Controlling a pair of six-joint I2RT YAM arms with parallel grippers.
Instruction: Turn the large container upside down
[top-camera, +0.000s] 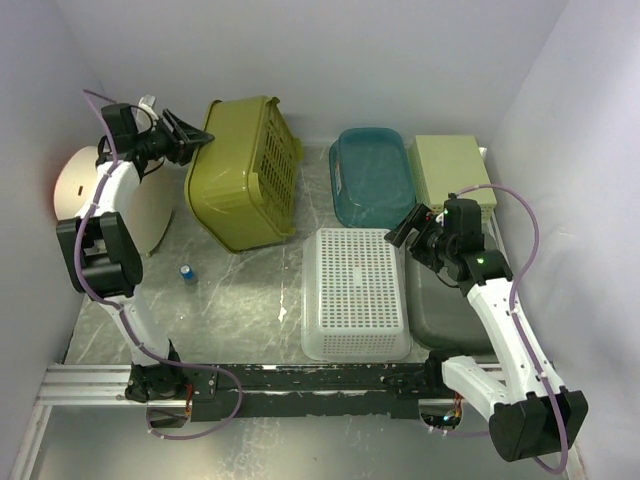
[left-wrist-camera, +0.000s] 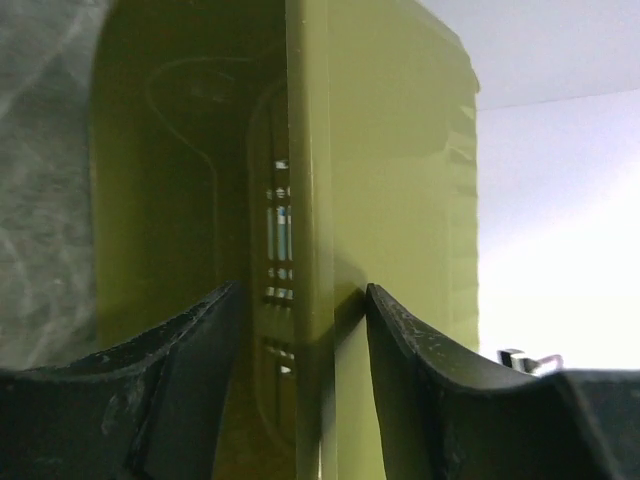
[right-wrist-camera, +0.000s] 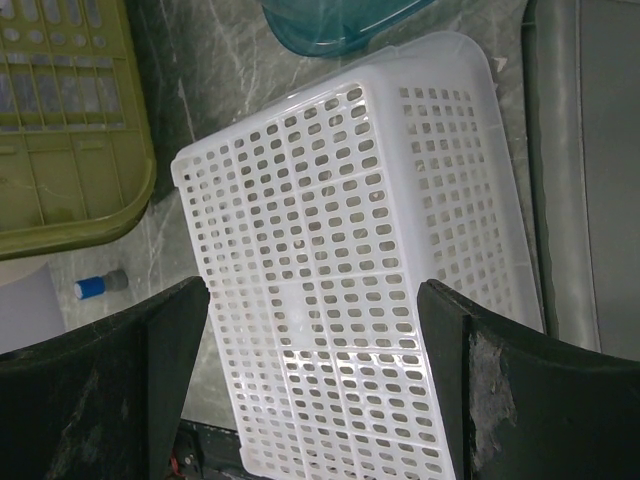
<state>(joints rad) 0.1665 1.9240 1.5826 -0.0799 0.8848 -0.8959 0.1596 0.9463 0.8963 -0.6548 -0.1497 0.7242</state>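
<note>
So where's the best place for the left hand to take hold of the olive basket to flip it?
Its thin upright wall at the left end, approached from the left. The olive basket is tilted up, that edge faces the left hand, and the wall fits between its open fingers.

The left arm (top-camera: 112, 195) and the right arm (top-camera: 500, 310) are built alike, with smooth white links between boxy black joints and a thin mauve cable (top-camera: 537, 245) looping along each. A small green light (top-camera: 480, 262) glows on the right arm's black wrist housing. The fingers (right-wrist-camera: 520, 400) are broad, black and scuffed grey.
</note>
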